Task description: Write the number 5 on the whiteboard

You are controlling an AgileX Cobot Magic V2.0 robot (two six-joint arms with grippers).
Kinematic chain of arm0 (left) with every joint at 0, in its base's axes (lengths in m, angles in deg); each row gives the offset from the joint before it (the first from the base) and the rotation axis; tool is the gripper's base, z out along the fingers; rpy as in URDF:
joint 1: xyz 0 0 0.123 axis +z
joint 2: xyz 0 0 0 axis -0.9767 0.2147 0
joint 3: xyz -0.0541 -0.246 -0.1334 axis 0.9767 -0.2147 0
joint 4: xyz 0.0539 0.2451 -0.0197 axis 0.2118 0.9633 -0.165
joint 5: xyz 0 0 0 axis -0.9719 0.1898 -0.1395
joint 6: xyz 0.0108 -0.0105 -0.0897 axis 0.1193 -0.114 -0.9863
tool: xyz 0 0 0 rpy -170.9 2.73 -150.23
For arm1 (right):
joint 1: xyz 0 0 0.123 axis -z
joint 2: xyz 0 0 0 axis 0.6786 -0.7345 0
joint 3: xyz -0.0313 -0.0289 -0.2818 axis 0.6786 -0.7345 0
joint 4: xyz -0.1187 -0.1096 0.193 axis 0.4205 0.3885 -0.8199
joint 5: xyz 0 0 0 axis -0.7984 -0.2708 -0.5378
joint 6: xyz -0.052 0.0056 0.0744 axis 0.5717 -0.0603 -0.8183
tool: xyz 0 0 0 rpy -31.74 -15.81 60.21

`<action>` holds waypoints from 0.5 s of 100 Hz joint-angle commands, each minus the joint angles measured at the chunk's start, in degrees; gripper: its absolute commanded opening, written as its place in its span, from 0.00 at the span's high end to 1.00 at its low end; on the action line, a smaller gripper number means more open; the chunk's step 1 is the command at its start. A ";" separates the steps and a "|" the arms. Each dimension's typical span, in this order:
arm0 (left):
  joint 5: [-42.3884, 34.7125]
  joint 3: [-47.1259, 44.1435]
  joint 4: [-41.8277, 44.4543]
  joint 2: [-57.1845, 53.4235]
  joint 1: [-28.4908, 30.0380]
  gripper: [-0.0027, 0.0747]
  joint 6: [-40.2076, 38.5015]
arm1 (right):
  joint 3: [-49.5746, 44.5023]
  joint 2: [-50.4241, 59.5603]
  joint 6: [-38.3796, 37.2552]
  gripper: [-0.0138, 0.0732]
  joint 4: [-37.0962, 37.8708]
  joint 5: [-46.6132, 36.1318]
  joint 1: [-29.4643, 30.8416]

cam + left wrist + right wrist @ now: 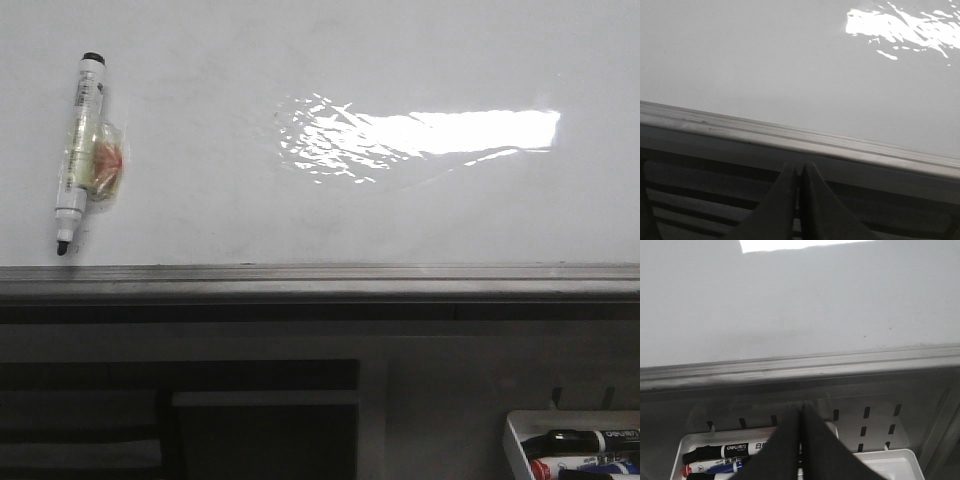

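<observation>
The whiteboard (330,70) fills the upper front view, glossy white with a bright glare patch and a dark grey metal edge (320,280) along its near side. No number 5 shows on it. A white marker (77,150) with black ends lies on the board at far left, with a clear wrapper and an orange-red patch around its middle. Neither gripper appears in the front view. My left gripper (799,170) is shut and empty, below the whiteboard's (790,65) edge. My right gripper (801,407) is shut and empty, over the marker tray (900,460).
A small white tray (520,445) at the lower right holds several markers (580,440), black, red and blue (725,457). Behind it a perforated grey panel (880,425) runs under the board's edge. Dark slatted shelving (180,420) sits below the board on the left.
</observation>
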 commanded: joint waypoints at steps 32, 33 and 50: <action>-2.64 -0.95 -0.73 -1.58 0.12 0.99 -0.53 | -1.47 0.98 0.14 0.90 0.79 -1.08 0.24; -2.64 -0.95 -0.73 -1.58 0.12 0.99 -0.53 | -1.47 0.98 0.14 0.90 0.79 -1.08 0.24; -3.10 -0.95 -0.83 -1.58 0.12 0.99 -0.53 | -1.47 0.98 0.14 0.90 0.79 -1.08 0.24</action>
